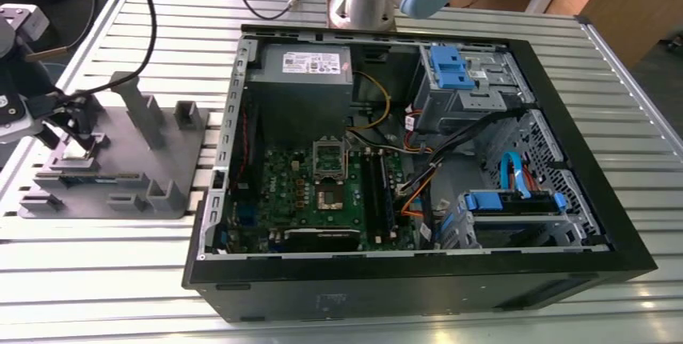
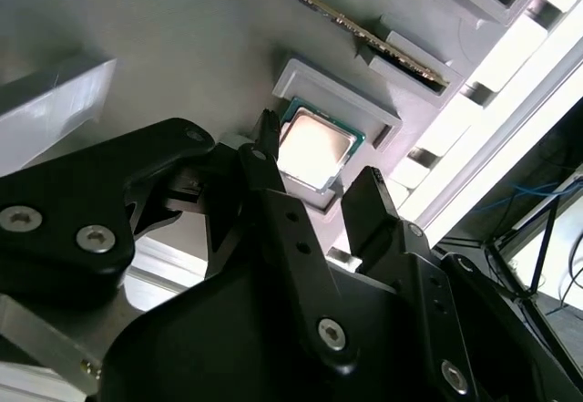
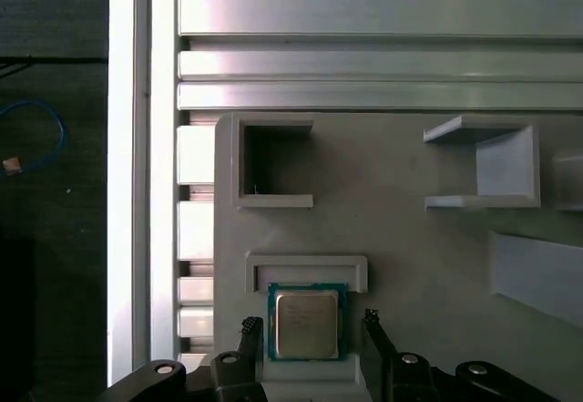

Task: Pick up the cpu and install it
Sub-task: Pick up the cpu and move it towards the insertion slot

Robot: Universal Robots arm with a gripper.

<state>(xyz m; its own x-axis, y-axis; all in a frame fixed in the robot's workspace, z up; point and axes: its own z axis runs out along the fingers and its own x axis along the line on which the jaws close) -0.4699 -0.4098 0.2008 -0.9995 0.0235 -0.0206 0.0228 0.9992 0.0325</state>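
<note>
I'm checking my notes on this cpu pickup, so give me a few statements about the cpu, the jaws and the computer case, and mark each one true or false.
1. The cpu lies flat in a pocket of the grey tray. True.
2. The jaws are clamped on the cpu. False: they stand open, one on each side of it, with a gap showing in both wrist views.
3. The cpu is seated on the board inside the case. False: it is on the tray, outside the case.
4. The case lies open on its side, to the exterior view's right of the tray. True.
</note>
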